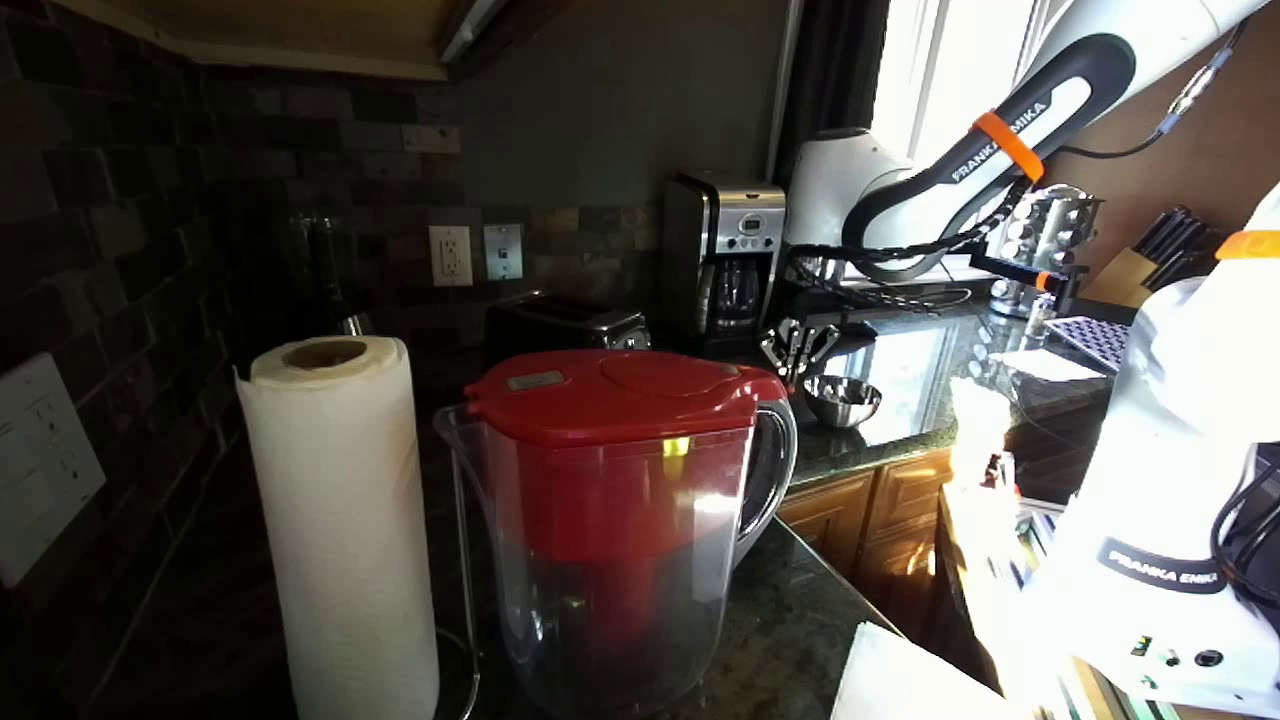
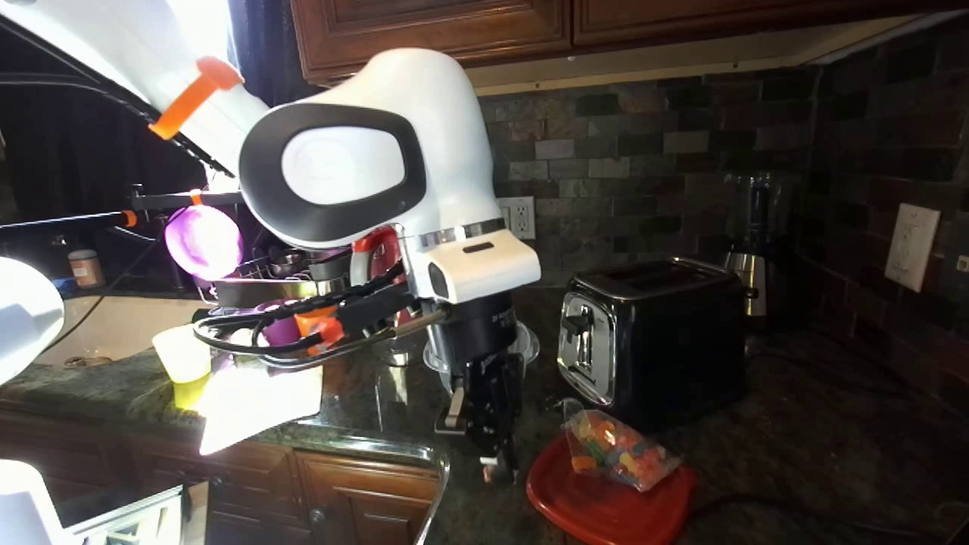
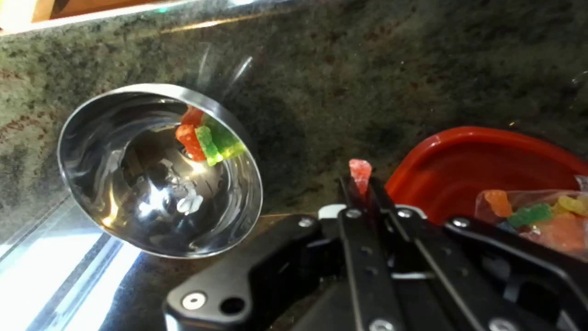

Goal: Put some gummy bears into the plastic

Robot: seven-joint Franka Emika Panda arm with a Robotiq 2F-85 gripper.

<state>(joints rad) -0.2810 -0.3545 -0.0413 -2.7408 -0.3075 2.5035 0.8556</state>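
My gripper (image 3: 360, 188) is shut on a pinkish-red gummy bear (image 3: 360, 171) in the wrist view. The gummy sticks out past the fingertips. A shiny metal bowl (image 3: 119, 234) with a few red and green gummies (image 3: 209, 145) in it is left of the fingers. A clear plastic bag of colored gummies (image 3: 551, 220) lies on a red plastic lid or dish (image 3: 450, 161) at the right. In an exterior view the gripper (image 2: 500, 469) hangs left of the bag (image 2: 621, 450). The bowl (image 1: 842, 402) also shows in an exterior view, where my fingers show beside the pitcher.
A black toaster (image 2: 651, 341) stands behind the bag. A red-lidded pitcher (image 1: 620, 500) and a paper towel roll (image 1: 340, 530) stand on the counter. A coffee maker (image 1: 730, 250) is at the back. The counter edge (image 2: 378, 446) runs left of the gripper.
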